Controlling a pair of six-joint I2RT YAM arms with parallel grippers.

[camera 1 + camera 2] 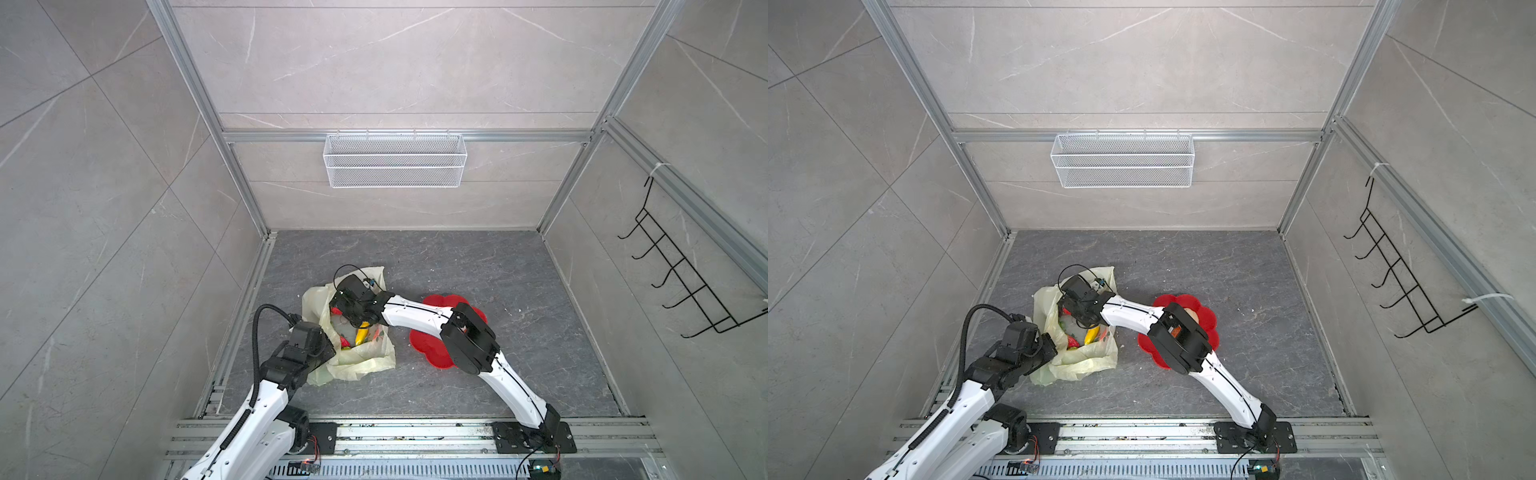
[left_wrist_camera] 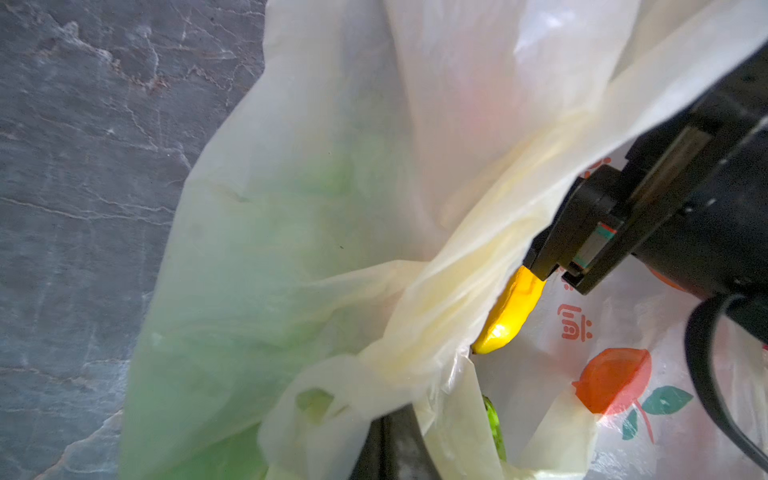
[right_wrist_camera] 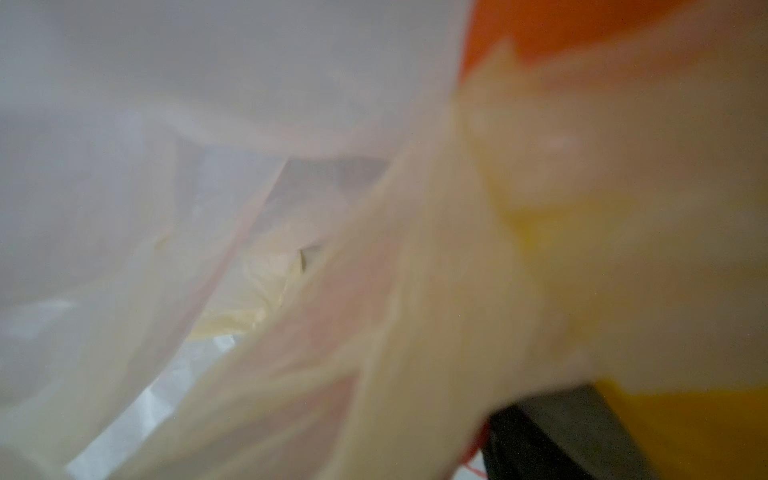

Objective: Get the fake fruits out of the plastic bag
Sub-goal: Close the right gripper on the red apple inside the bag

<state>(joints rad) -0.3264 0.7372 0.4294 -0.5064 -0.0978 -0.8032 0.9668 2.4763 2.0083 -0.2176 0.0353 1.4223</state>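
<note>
The plastic bag (image 1: 370, 365) lay at 9 o'clock from the red plate (image 1: 432, 359), with fake fruits (image 1: 345, 341) inside and a yellow banana (image 1: 362, 332) showing. The left gripper (image 1: 329, 354) pinched the bag's 8 o'clock edge, fingers closed. The right gripper (image 2: 555, 274) sat inside its mouth by the banana's end; its fingers were wide open and closing

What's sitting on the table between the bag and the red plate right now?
Nothing: in both top views the table between the bag and plate is bare; the right arm crosses above it.
</note>
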